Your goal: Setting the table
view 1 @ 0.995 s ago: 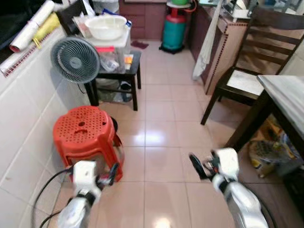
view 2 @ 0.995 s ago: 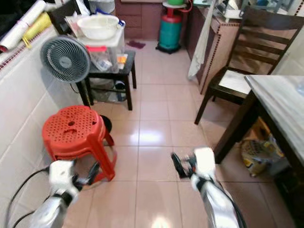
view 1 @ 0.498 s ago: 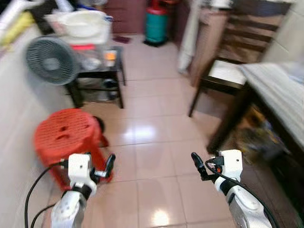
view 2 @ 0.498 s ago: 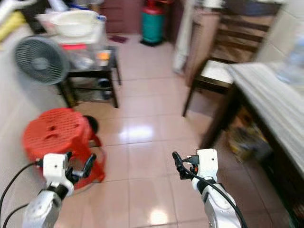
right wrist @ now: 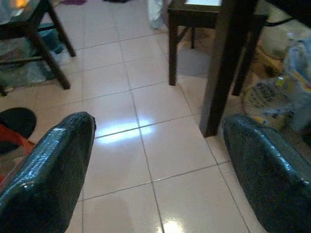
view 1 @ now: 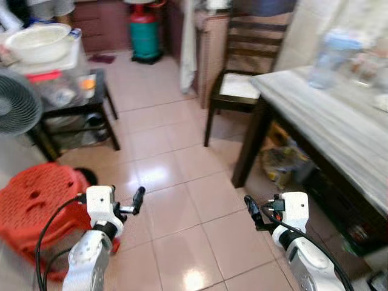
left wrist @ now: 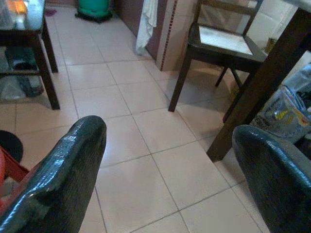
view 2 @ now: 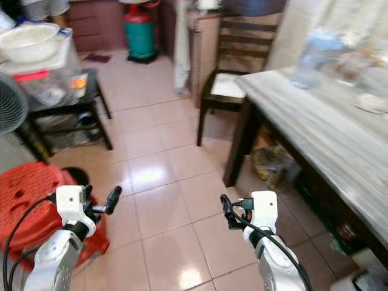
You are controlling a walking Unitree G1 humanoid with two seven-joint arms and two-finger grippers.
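While both arms hang low over the pale pink tiled floor [view 1: 182, 182], the left gripper [left wrist: 170, 170] and right gripper [right wrist: 155, 165] carry nothing, jaws spread wide. Ahead and to the right of the right jaws stands the dark-legged, grey marble-patterned worktop [view 2: 315, 121], bearing a blurred clear plastic bottle [view 2: 308, 57] and a pale dish [view 2: 371, 103] at its far side. Setting it looks barely begun: nothing is fetched or laid yet. No label or writing is legible
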